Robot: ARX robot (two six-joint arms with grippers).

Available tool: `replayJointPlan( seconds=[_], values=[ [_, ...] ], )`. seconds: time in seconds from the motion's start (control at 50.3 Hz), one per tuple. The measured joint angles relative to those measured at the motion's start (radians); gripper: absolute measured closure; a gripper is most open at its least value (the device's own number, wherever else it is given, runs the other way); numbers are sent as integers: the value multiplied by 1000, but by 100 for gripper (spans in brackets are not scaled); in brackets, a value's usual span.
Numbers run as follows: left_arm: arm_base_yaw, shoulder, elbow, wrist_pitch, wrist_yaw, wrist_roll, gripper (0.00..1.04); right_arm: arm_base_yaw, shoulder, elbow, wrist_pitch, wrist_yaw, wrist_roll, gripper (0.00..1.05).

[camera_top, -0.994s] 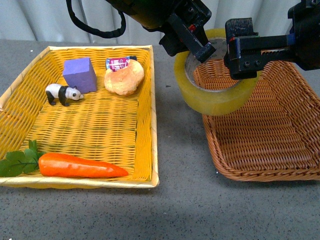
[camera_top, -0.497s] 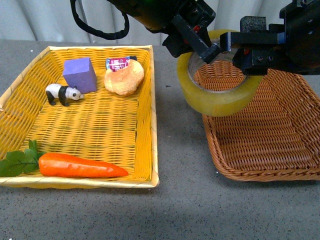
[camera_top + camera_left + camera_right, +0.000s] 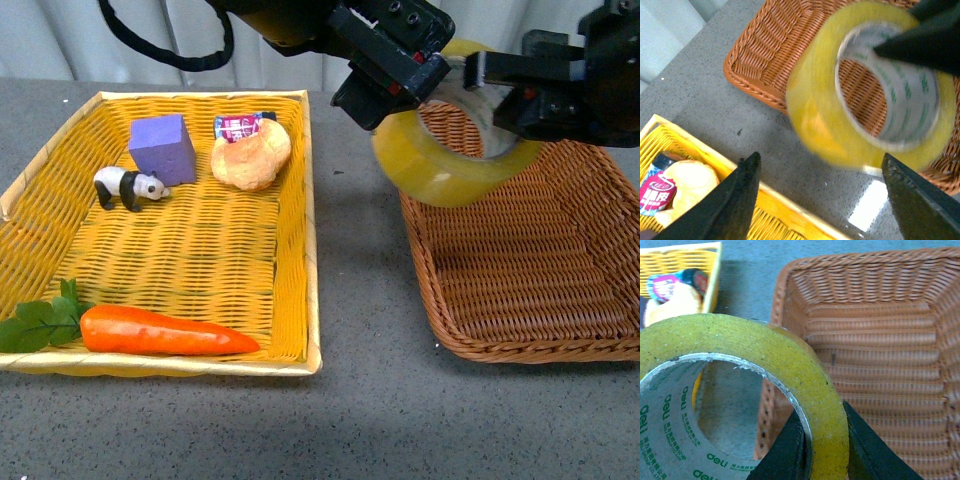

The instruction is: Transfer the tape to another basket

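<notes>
1. The right end effector [image 3: 821, 412] is pinching the wall of the tape [image 3: 440, 170]. Its wrist view shows one dark finger inside the printed core and the other against the yellow outer face
2. The left end effector [image 3: 820, 159] is spread wide. In its wrist view the roll hangs beyond both fingertips and appears to touch neither
3. A second ago the left arm's fingers sat at the roll's rim. Since then the roll has shifted up and towards 2 o'clock in the front view. I judge the handover done, with the right arm carrying alone
4. The tape hangs tilted in the air over the 10 o'clock corner of the basket [image 3: 540, 260]. Part of it overhangs the rim and the tabletop [image 3: 360, 300]
5. At the basket's 9 o'clock, the yellow tray [image 3: 312, 250] with its carrot [image 3: 165, 333] and purple block [image 3: 160, 148] looks unchanged
6. What remains, as I judge it, is to carry the roll towards 4 o'clock, over the woven floor, then lower it and let go. The left arm crowds the roll at 10 o'clock
</notes>
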Motion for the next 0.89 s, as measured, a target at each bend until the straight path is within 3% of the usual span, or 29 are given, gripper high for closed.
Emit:
replayJointPlan(
  seconds=[0.139,0.457,0.735,0.894],
  values=[
    [27,-2,-23,44,-43,19,5,-63,14,24,-13,18,-32,89],
    [187,-6,-135,497,-330,-222,7,-156,198,73,-13,-28,-87,89],
    [310,-31,-289,715,-456,-422,7,-163,333,127,-28,0,-124,89],
    [327,-35,-333,762,-513,-451,7,-176,328,119,16,12,-130,62]
  ],
)
